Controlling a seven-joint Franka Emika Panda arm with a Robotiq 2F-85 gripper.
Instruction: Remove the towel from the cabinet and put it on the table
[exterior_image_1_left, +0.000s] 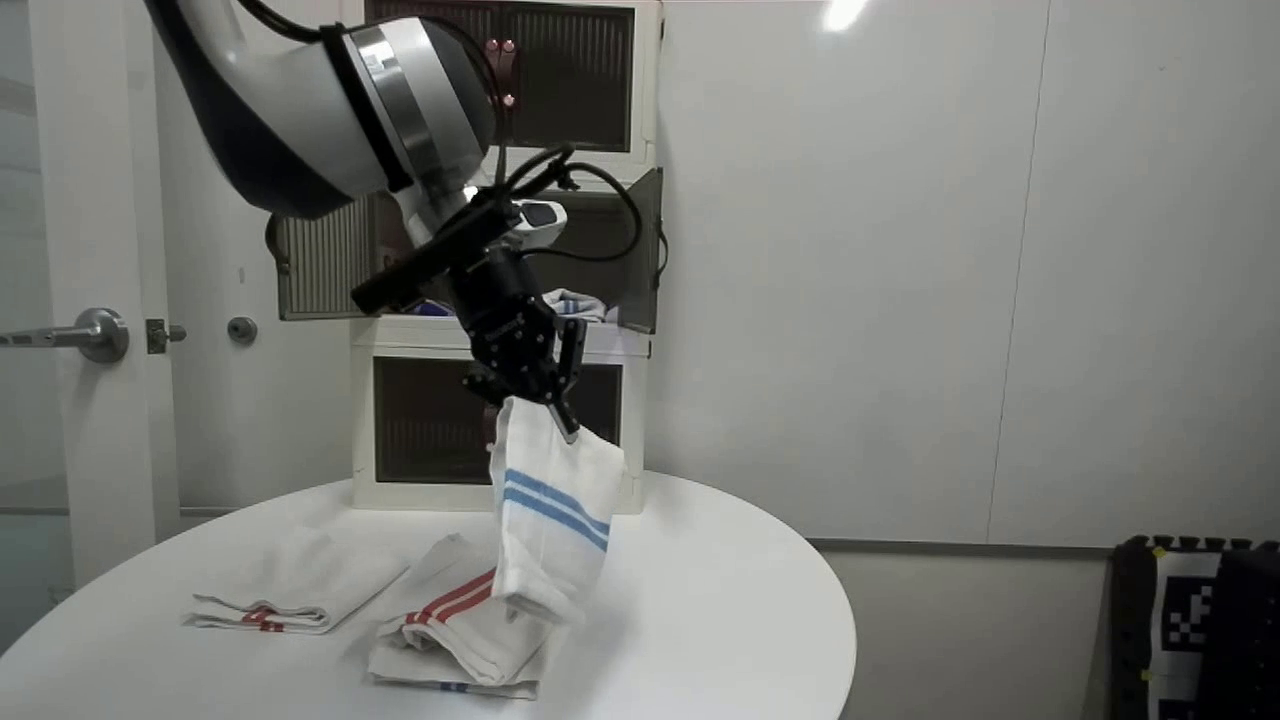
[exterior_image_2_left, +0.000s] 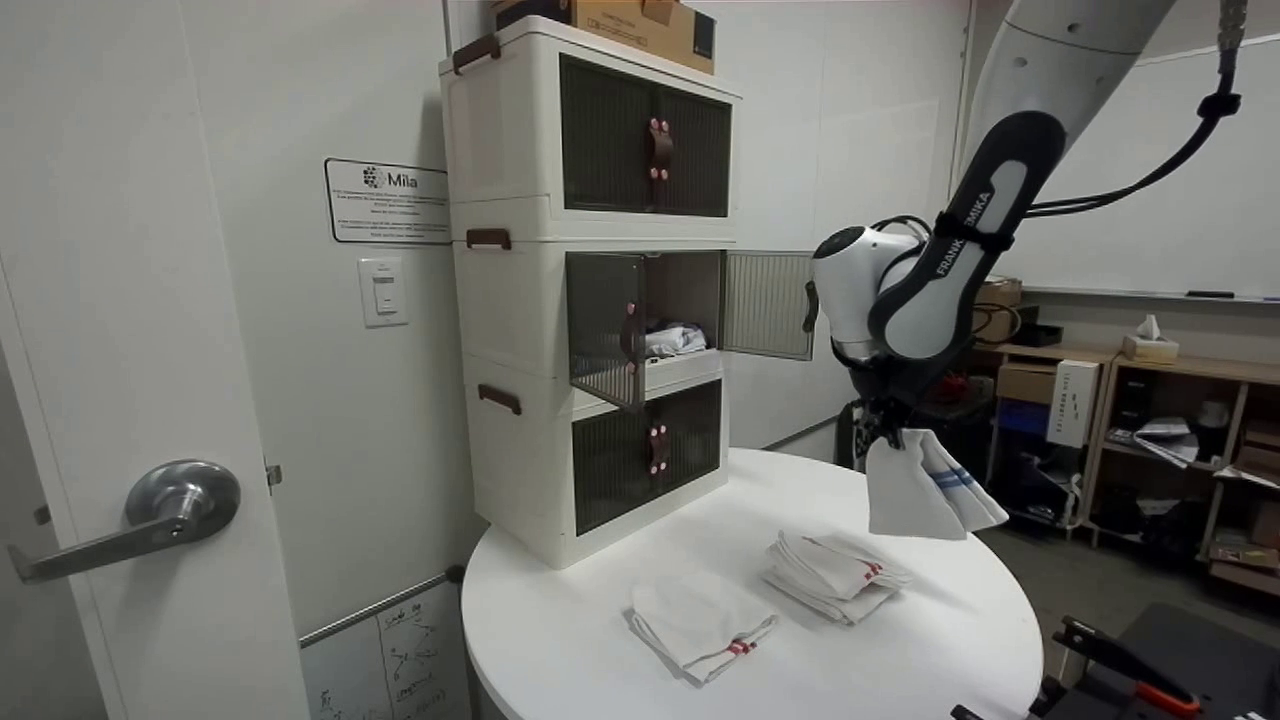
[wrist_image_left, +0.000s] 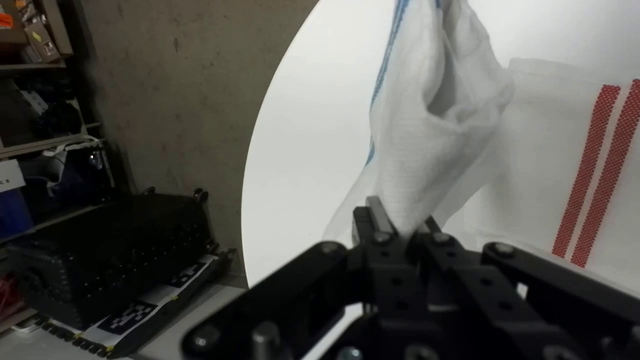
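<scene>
Blue-striped towel (exterior_image_1_left: 555, 510) is hanging loose, low and just left of center in an exterior view. Claw (wrist_image_left: 406, 230) is grasping it: low in the wrist view it is pinching the cloth from both sides, and the rest is dangling beyond the tips. Bottom edge is hanging low over the table (exterior_image_1_left: 720, 620); can't tell if it's brushing the top.

Past halfway, I'm judging. Done, as far as it's showing: getting the towel out. Cabinet (exterior_image_2_left: 505, 300) is standing left of center in an exterior view with its middle doors (exterior_image_2_left: 605, 325) swung wide, and the towel is hanging well apart from it, right side of the frame. A bundle of cloth (exterior_image_2_left: 675, 340) is lying in the middle compartment; blue is showing on it in an exterior view, but the arm (exterior_image_1_left: 300, 120) is blocking part of that compartment. Task is naming one towel, so I'm counting the gripped one as the target.

Left, I'm guessing: lowering it, letting go, backing off; claw isn't releasing yet. Red-striped stack (exterior_image_1_left: 455, 630) is lying near the likely drop spot, bottom, left of center; a strip of table is showing between it and the towel in an exterior view, so they aren't touching. A folded towel (exterior_image_1_left: 300, 580) with red stripes is lying farther left. Main risk is probably the towel draping onto that stack.
</scene>
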